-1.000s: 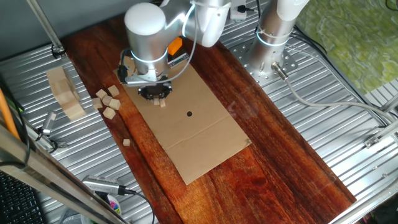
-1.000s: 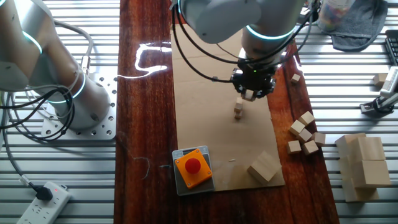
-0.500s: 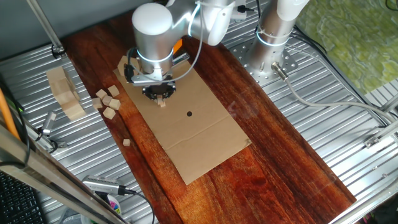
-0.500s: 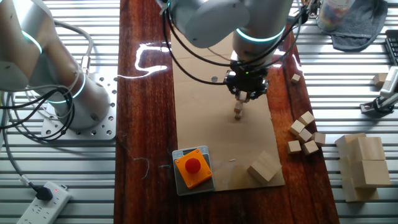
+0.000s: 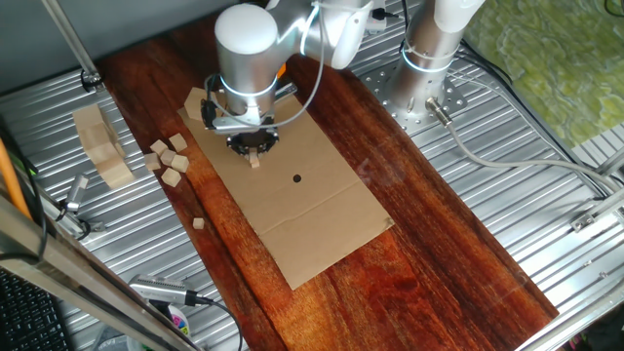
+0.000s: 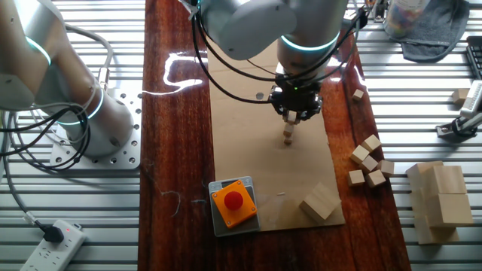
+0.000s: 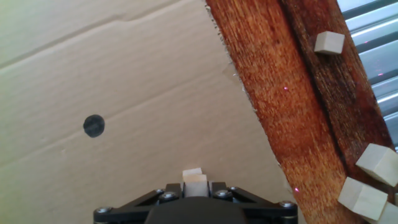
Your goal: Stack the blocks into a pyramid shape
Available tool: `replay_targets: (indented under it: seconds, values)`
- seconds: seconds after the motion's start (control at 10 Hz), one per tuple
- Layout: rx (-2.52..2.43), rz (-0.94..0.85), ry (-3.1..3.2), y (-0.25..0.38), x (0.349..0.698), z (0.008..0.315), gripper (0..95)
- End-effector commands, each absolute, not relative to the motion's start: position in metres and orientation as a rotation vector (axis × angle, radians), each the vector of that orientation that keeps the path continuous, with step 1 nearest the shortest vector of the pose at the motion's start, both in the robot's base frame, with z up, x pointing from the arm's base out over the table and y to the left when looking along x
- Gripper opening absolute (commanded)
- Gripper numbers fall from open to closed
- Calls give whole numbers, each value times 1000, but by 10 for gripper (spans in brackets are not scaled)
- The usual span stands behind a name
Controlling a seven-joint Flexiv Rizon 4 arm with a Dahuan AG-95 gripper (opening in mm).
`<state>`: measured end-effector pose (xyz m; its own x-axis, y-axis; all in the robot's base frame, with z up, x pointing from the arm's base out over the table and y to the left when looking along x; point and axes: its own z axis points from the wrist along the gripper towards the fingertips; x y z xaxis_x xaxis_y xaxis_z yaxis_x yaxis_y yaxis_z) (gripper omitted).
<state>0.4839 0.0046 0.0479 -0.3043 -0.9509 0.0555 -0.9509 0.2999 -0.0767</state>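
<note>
We find the flat brown cardboard sheet [image 5: 292, 195] lying on the dark wooden tabletop [image 5: 429, 224], filling the middle of one fixed view. On its upper part stands a small stack of tiny pale wooden cubes [image 6: 289, 134], directly under the gripper [image 6: 297, 114]. Left of the sheet a cluster of loose pale wooden cubes [image 5: 169, 158] sits on the tabletop, with one single pale cube [image 5: 199, 223] below it. Further left lie large pale wooden slab blocks [image 5: 100, 143].

Even bright overhead light in all views; strong white glare on the dark wooden board [image 6: 177, 68] in the other fixed view; shadows soft; fixed views sharp; hand view's cardboard sheet [image 7: 124, 93] washed out top left, gripper housing slightly soft.
</note>
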Motion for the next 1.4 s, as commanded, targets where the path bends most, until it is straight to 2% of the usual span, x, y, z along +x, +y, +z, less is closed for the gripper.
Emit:
replay_targets:
  seconds: [0.1, 1.4]
  values:
    - [-1861, -159, 2526, 4, 483, 47, 0]
    - [-1940, -229, 2480, 2, 483, 45, 0]
